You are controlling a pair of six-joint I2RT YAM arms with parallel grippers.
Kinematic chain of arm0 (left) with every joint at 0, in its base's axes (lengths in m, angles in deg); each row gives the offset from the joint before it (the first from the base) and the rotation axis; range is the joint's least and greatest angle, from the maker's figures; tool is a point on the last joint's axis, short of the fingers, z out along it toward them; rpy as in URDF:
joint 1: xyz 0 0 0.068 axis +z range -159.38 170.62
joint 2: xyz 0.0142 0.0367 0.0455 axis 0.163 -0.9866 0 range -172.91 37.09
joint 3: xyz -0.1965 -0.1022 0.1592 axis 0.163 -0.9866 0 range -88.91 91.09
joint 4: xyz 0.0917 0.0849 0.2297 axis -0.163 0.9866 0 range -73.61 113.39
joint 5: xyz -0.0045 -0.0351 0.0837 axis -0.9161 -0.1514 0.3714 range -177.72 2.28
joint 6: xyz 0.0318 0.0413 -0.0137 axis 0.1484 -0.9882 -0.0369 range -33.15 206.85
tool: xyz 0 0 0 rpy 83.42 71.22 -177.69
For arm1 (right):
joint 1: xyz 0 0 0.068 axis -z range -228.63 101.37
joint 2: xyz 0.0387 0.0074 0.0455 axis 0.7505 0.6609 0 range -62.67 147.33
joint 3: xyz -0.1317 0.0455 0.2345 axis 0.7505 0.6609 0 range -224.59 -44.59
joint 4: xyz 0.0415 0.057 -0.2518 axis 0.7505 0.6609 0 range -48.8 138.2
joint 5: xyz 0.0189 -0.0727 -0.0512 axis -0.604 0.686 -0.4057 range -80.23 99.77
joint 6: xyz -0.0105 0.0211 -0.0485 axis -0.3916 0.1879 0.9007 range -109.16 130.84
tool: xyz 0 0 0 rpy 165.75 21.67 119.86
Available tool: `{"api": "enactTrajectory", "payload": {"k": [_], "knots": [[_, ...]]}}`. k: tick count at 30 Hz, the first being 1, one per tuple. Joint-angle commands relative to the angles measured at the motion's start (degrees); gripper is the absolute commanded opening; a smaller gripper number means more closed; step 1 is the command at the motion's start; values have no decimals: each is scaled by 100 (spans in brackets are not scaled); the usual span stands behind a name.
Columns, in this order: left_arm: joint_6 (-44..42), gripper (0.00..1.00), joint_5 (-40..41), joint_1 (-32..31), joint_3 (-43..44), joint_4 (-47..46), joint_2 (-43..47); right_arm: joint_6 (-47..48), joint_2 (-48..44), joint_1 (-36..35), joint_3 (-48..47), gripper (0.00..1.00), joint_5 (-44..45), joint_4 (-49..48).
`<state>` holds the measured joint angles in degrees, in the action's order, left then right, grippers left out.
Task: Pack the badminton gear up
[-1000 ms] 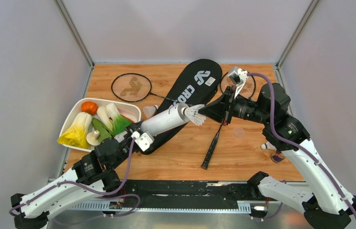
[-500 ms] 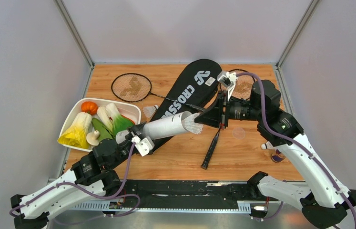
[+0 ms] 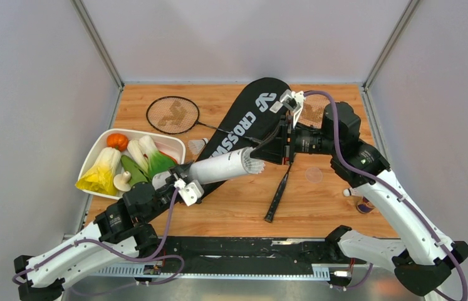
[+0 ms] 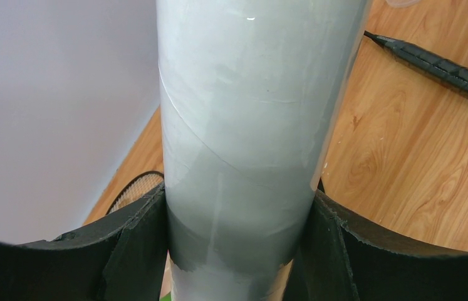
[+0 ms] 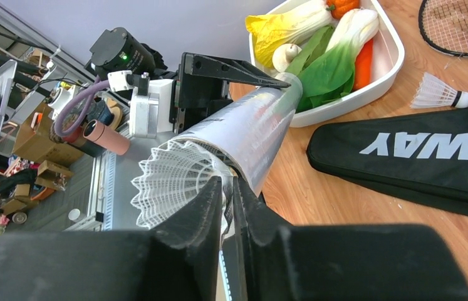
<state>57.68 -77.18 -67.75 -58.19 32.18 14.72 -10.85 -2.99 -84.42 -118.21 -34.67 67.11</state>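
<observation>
My left gripper (image 3: 178, 179) is shut on the lower end of the long white tube (image 3: 218, 167), which slants up to the right; its fingers (image 4: 137, 251) press both sides of the tube (image 4: 250, 125). A white shuttlecock (image 3: 255, 166) sits nose-first in the tube's mouth, with only its skirt (image 5: 175, 175) sticking out. My right gripper (image 5: 229, 188) pinches the skirt's wall with its jaws nearly together. The black CROSSWAY bag (image 3: 250, 122) lies behind. One racket (image 3: 172, 115) lies at the back left. The other racket's handle (image 3: 279, 191) lies under my right arm.
A white tray (image 3: 132, 132) of toy vegetables stands at the left. A loose shuttlecock (image 3: 197, 146) lies beside the bag, and another (image 3: 350, 192) lies near my right arm. A clear round lid (image 3: 313, 174) rests on the wood. Grey walls close in three sides.
My right gripper has moved left and pushed the shuttlecock deeper into the tube's mouth. The tube's open end has dropped slightly. My left grip has not changed.
</observation>
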Motion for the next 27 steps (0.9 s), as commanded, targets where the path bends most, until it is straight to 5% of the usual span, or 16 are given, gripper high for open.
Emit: {"api": "enactTrajectory", "payload": {"k": [1, 5, 11, 21, 27], "knots": [[-59, 48, -109, 18, 246, -286, -67, -83, -51, -77, 97, 21, 350, -304], [-38, 48, -81, 18, 249, -293, -88, -31, -268, -77, 258, 43, 711, -297], [-4, 48, -53, 16, 255, -287, -62, 110, -599, -76, 377, 62, 1235, -196], [83, 49, -106, 18, 230, -334, 90, 210, -687, -77, 570, 66, 1559, -58], [129, 49, -143, 18, 224, -356, 115, -25, -449, -77, 824, 68, 983, -413]]}}
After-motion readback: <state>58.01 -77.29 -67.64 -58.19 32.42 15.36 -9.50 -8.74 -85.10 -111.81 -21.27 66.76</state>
